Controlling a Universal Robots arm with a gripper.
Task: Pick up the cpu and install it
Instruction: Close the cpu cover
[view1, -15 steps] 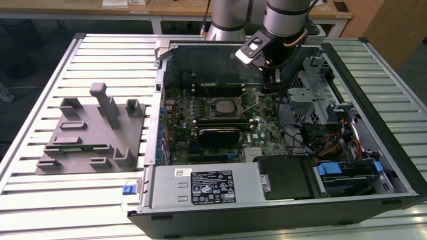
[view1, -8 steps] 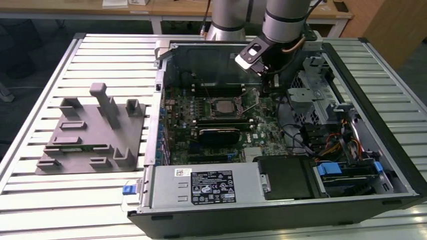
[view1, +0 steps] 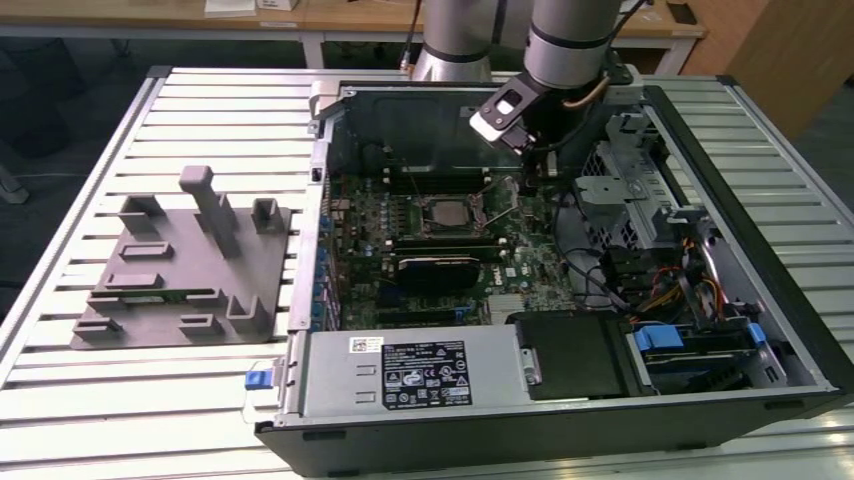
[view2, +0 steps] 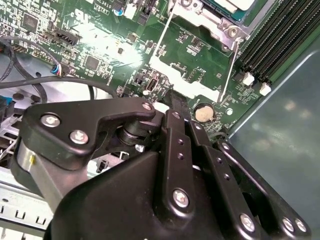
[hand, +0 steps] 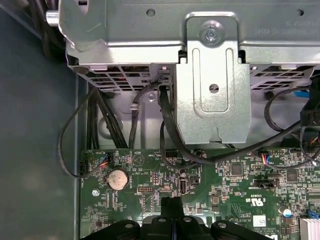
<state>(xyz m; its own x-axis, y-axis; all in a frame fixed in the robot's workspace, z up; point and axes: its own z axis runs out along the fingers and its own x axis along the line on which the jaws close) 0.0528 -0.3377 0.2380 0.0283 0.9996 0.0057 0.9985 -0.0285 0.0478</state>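
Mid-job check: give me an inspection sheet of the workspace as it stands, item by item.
Surface: slatted metal table carrying the open computer case.
Job's things: cpu appears to lie in the socket, silvery top up.
Clutter: grey fixture tray on the table at the exterior view's left.
Gripper: gripper shut, nothing seen in it, low over the motherboard near the coin cell.
Cables: black cables run from the drive cage to the motherboard; coloured wires at the exterior view's right.
Surroundings: wooden desks behind the table.
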